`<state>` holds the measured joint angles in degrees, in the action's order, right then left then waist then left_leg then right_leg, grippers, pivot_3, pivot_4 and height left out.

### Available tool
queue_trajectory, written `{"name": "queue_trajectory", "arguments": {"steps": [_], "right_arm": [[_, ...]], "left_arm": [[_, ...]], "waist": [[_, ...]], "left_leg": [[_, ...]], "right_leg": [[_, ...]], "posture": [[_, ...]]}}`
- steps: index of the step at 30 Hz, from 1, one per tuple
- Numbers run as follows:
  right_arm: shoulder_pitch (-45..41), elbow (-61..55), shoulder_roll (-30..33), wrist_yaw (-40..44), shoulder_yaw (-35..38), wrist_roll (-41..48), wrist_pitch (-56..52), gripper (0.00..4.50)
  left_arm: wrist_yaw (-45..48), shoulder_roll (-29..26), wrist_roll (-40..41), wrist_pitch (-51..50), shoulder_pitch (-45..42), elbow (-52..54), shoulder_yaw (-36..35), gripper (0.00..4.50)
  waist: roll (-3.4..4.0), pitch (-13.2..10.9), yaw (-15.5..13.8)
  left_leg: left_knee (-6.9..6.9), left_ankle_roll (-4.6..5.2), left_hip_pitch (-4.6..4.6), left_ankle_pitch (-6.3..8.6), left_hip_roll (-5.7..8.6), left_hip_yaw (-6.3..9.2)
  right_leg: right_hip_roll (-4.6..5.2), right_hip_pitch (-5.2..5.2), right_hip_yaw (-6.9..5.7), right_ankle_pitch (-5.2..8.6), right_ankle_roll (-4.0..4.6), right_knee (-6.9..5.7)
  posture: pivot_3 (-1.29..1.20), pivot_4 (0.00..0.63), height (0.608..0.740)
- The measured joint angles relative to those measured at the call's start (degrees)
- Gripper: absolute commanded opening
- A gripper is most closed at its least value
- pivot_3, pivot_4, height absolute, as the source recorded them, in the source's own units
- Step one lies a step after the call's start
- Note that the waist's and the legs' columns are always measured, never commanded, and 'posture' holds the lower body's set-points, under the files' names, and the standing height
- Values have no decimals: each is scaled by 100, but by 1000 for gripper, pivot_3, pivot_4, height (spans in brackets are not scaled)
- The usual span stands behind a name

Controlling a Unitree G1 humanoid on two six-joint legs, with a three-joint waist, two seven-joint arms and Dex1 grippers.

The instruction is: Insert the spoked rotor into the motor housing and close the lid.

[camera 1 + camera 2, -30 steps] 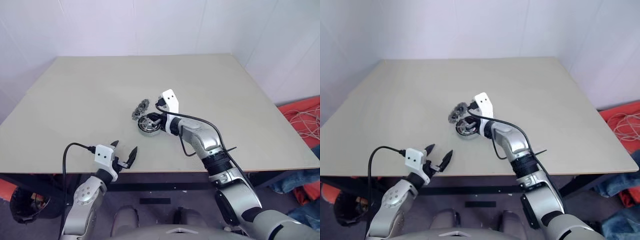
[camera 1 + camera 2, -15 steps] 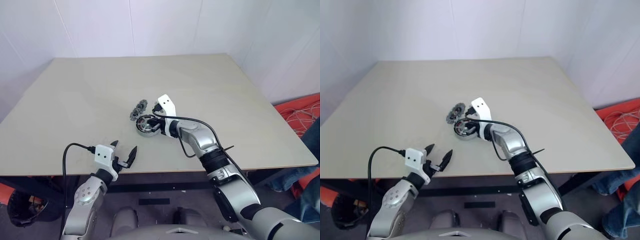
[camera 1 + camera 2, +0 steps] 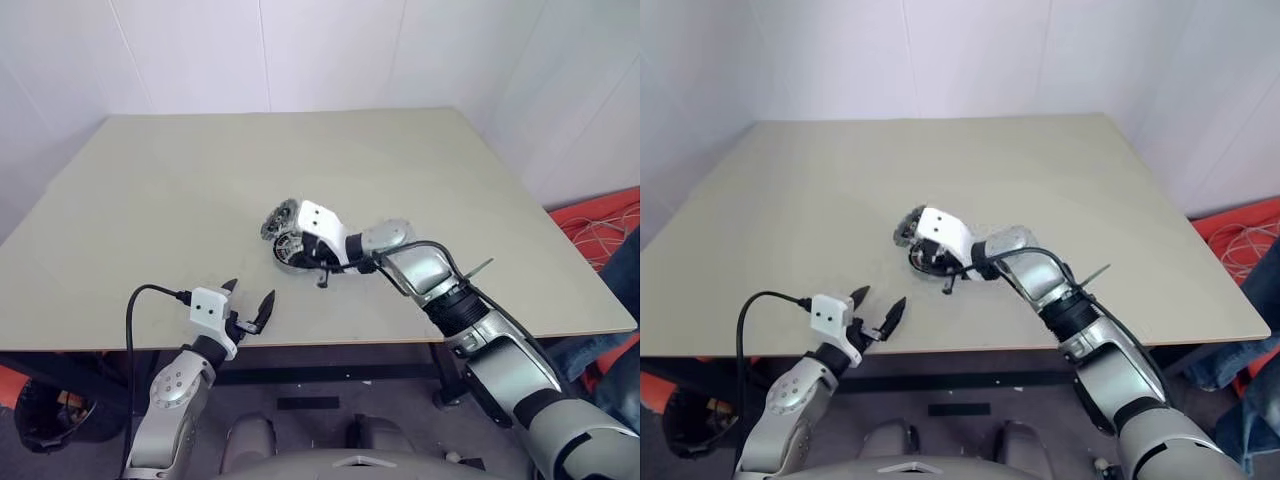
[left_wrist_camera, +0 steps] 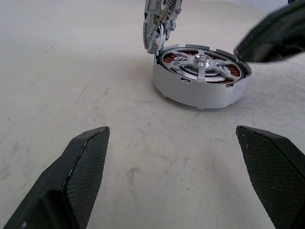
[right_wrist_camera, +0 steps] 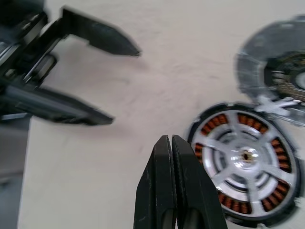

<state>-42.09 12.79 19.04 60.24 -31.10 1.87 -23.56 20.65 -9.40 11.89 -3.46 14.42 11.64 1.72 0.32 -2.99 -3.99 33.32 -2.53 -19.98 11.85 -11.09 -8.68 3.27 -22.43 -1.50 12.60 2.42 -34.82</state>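
Observation:
The motor housing (image 4: 202, 90) lies flat mid-table, and the spoked rotor (image 5: 245, 157) sits inside it, copper windings showing between its silver spokes. The toothed grey lid (image 4: 159, 19) stands on edge, leaning against the housing's far left side. My right gripper (image 3: 322, 279) is shut on nothing. It hangs just beside the housing's near edge and points left and down, fingers pressed together in the right wrist view (image 5: 167, 139). My left gripper (image 3: 251, 292) hovers open near the table's front edge, aimed at the housing, nothing between its fingers (image 4: 90, 152).
The beige table (image 3: 450, 170) stands against white walls. On the floor past its right edge lie a red item with pale cables (image 3: 600, 225).
My right gripper has pulled back off the housing toward the near side and rolled over to point left and down. Housing, lid and left gripper have stayed put.

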Motion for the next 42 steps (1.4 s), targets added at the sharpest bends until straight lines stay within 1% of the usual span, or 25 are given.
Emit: {"name": "queue_trajectory", "arguments": {"steps": [2,5,9,12,13,14,15,22,29,41,42], "right_arm": [[-37,19,53,188,-148,-173,225,42],[-245,340,-8,257,-191,-380,528,618],[-526,748,-167,253,-177,-531,801,1872],[-618,960,-212,275,-176,-601,978,2985],[-635,1021,-233,279,-176,-628,1024,3279],[-650,1097,-248,300,-176,-665,1109,3717],[-653,1138,-248,318,-176,-696,1162,3951],[-773,1379,-133,693,-191,-1000,1588,3951],[-979,1861,-132,931,-191,-1251,2043,3951],[-1334,2908,-376,900,-187,-1651,2693,3951],[-1363,2970,-374,881,-182,-1669,2716,3778]], "left_arm": [[0,16,-4,24,0,-18,-1,4500],[-9,50,-19,74,-10,-45,0,4500],[-23,77,-41,110,-14,-81,0,4500],[-36,86,-53,116,-16,-99,-3,4500],[-40,86,-55,116,-16,-106,-3,4500],[-44,91,-57,116,-17,-108,-2,4500],[-46,95,-59,116,-18,-108,-2,4500],[-93,102,-61,116,-27,-108,-1,4500],[-101,116,-62,118,-18,-108,1,4500],[-113,161,-82,300,19,-181,-4,4500],[-112,162,-82,317,20,-197,-4,4500]], "waist": [[-1,0,2],[-2,-1,8],[-5,1,7],[-8,1,2],[-8,1,2],[-9,1,3],[-9,1,4],[-10,1,7],[-10,1,8],[-10,1,9],[-10,1,9]], "left_leg": [[0,1,0,0,0,0],[2,3,1,-2,-2,0],[2,6,2,-4,-4,0],[3,13,1,-2,-3,0],[4,15,1,-2,-2,0],[4,17,0,-2,-2,0],[5,19,0,-1,-2,-1],[7,20,0,-2,-4,-1],[8,22,0,-2,-6,-1],[14,28,1,-1,-11,-2],[16,28,2,-1,-13,-2]], "right_leg": [[0,0,0,0,0,0],[0,-1,0,-1,1,-3],[-1,0,-1,-2,4,-3],[0,-1,-2,-3,5,-2],[0,-2,-2,-3,6,-2],[0,-3,-2,-3,6,-2],[0,-2,-2,-3,6,-2],[0,1,-2,-4,8,-3],[-1,0,-3,-6,10,-4],[-1,-1,-7,-9,16,-6],[-1,-1,-9,-10,17,-6]], "posture": [[0,0,740],[0,0,740],[0,0,740],[0,0,740],[0,0,740],[0,0,740],[0,0,740],[0,0,740],[0,0,740],[0,0,740],[0,0,740]]}}
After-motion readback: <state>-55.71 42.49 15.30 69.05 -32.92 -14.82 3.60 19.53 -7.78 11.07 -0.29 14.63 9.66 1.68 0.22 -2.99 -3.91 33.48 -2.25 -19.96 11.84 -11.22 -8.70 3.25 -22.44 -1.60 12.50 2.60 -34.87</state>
